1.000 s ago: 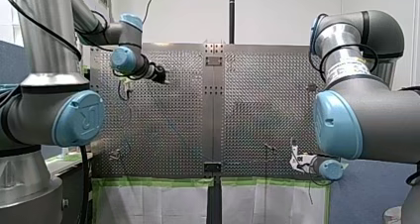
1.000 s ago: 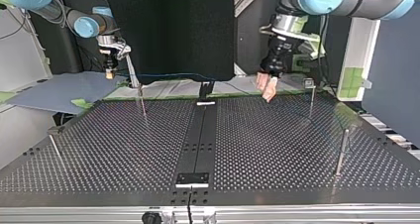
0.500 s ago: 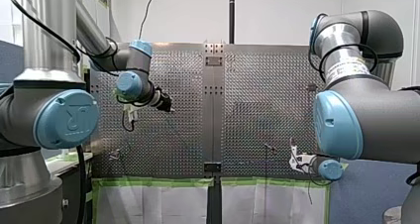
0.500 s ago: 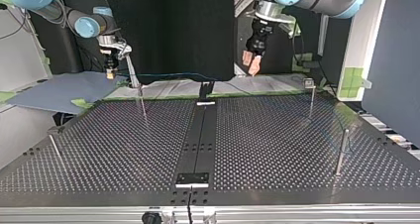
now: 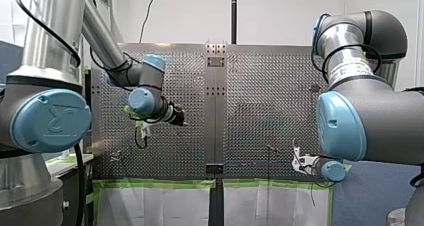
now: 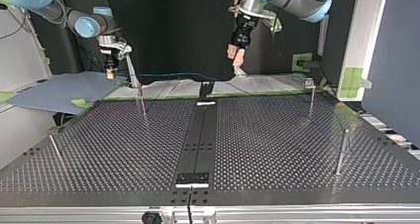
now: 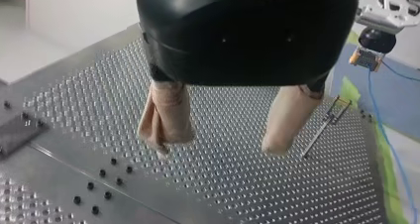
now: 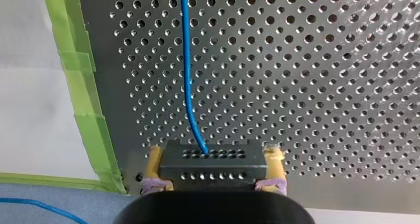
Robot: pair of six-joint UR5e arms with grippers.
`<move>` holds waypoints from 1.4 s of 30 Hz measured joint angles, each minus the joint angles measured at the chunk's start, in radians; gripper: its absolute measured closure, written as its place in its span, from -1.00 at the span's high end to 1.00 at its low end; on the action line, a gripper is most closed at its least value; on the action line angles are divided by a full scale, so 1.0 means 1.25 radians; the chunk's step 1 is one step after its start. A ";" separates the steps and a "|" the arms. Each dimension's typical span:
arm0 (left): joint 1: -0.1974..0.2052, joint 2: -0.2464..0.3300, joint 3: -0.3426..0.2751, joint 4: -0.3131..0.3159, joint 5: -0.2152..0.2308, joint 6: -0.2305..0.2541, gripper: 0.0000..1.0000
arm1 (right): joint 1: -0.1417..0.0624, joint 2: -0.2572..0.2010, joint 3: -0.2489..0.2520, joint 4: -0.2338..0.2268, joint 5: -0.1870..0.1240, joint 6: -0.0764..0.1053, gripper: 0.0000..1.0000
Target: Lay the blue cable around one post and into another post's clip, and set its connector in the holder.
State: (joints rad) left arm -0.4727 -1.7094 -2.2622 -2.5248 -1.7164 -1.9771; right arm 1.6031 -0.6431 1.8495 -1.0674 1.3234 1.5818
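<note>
- At the far left of the top view, a thin metal post (image 6: 55, 147) leans on the shiny metal desk full of little holes (image 6: 272, 144).
- Next comes my right arm's tool (image 6: 110, 74). It hangs just past the desk's far corner, over a grey-blue sheet (image 6: 59, 90).
- In the right wrist view, this tool (image 8: 214, 153) is clamped on a dark grey connector block (image 8: 213, 167). One yellow pad (image 8: 154, 159) presses on each side of it.
- A thin blue cable (image 8: 187, 60) comes out of the block and runs away over the holes, next to a strip of green tape (image 8: 79, 85).
- In the top view the cable (image 6: 173, 75) goes off to the right, along the far edge of the desk, toward the middle.
- A second thin metal post (image 6: 142, 99) stands just right of my right tool. The cable passes near its top. I cannot tell if they touch.
- In the middle, a dark flat strip (image 6: 198, 144) runs across the desk. A small black forked bracket (image 6: 205, 89) stands at its far end.
- A bit right of the middle, my left arm's tool (image 6: 236, 60) hangs high above the far edge.
- In the left wrist view its two beige fingers (image 7: 166, 120) are wide apart over the desk.
- At the right, two more thin posts stand well apart, one far (image 6: 311, 96) and one near (image 6: 341, 152).
</note>
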 joint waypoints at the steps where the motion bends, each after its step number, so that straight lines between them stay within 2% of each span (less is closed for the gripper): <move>1: -0.007 -0.007 0.007 0.007 -0.007 0.007 1.00 | 0.000 0.000 0.000 0.000 0.000 0.000 -1.00; 12: -0.095 -0.095 0.094 0.095 -0.082 0.093 1.00 | 0.001 0.000 0.000 0.002 0.000 0.002 -1.00; 16: -0.125 -0.125 0.125 0.125 -0.091 0.112 1.00 | 0.002 0.000 0.000 0.002 0.000 0.002 -1.00; 21: -0.166 -0.166 0.165 0.152 -0.087 0.112 1.00 | 0.002 0.000 0.000 0.004 0.002 0.001 -1.00; 29: -0.232 -0.232 0.232 0.153 -0.078 0.105 1.00 | 0.002 0.000 0.000 0.009 0.004 -0.001 -1.00; 37: -0.292 -0.292 0.291 0.158 -0.085 0.100 1.00 | 0.001 -0.001 0.000 0.003 -0.001 -0.003 -1.00; 39: -0.304 -0.309 0.309 0.157 -0.089 0.101 1.00 | -0.001 -0.001 0.000 0.003 -0.001 -0.003 -1.00; 42: -0.305 -0.336 0.335 0.146 -0.094 0.102 1.00 | -0.002 -0.001 0.000 0.003 -0.003 -0.003 -1.00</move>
State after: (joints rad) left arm -0.8542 -2.1288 -1.8432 -2.3424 -1.8337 -1.8501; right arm 1.6003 -0.6439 1.8494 -1.0641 1.3203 1.5782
